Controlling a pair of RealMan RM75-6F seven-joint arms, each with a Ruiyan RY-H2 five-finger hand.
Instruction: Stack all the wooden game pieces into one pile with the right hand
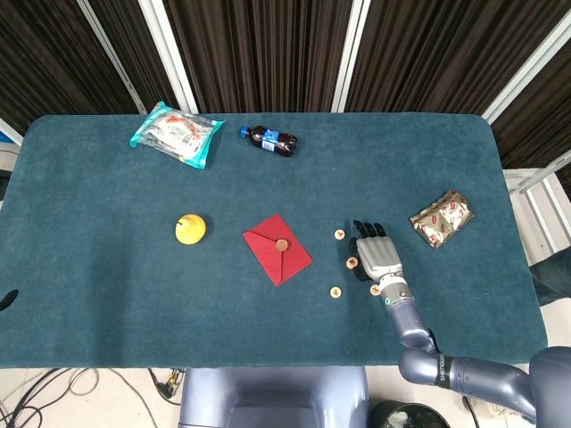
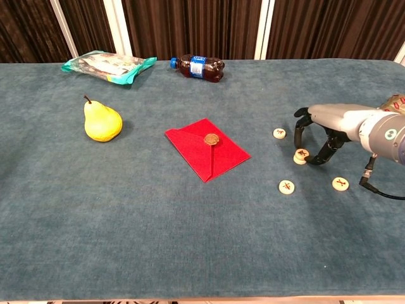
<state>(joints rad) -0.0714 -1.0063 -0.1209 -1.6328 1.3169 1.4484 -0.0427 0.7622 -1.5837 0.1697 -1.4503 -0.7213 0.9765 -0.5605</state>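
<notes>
My right hand arches over the small pile, fingers curled around its top piece; whether I'm pinching it I cannot tell. I'd square it gently, then lift straight up. Loose pieces lie near: one behind, two in front. No containers here; the red envelope lies closed.

The wooden game pieces are pale round discs, each with a dark mark on top. A short stack of 2 sits at the fingertips of the right hand, touching them. A single disc lies flat just beyond the fingers, another nearer the front edge, and another below the wrist.
</notes>
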